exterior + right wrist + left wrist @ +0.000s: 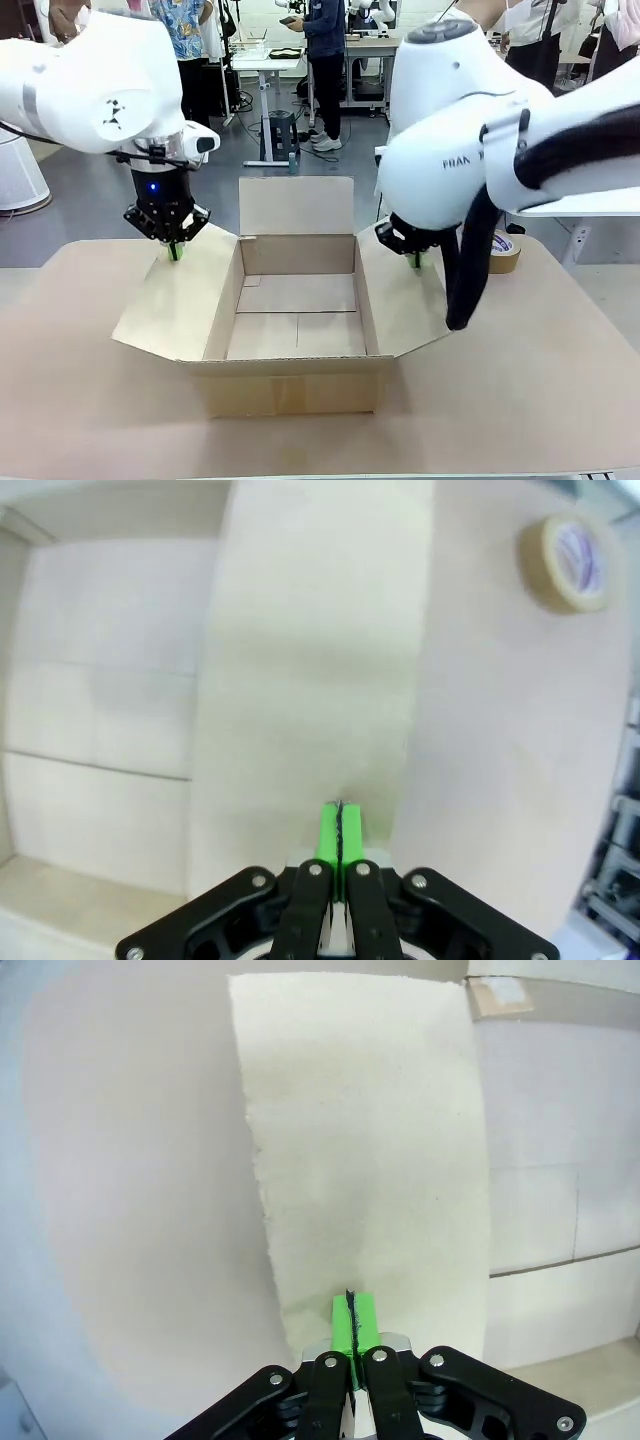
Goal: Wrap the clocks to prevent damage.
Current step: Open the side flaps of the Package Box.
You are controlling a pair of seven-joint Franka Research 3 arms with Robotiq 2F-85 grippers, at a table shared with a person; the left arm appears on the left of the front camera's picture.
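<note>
Cardboard box (290, 385) stands open at mid-desk (520, 400), its side flaps splayed toward either arm. Over the left flap's (180, 305) far edge hangs the left pincer (175, 250), jaws together. The right pincer (416, 261), also together, is over the right flap (400, 300). Both are equally near.

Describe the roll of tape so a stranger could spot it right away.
Find the open cardboard box at centre. Beyond its right flap, toward the far right of the table, sits the tape roll. It is the only round thing: a tan ring with a white printed centre.
</note>
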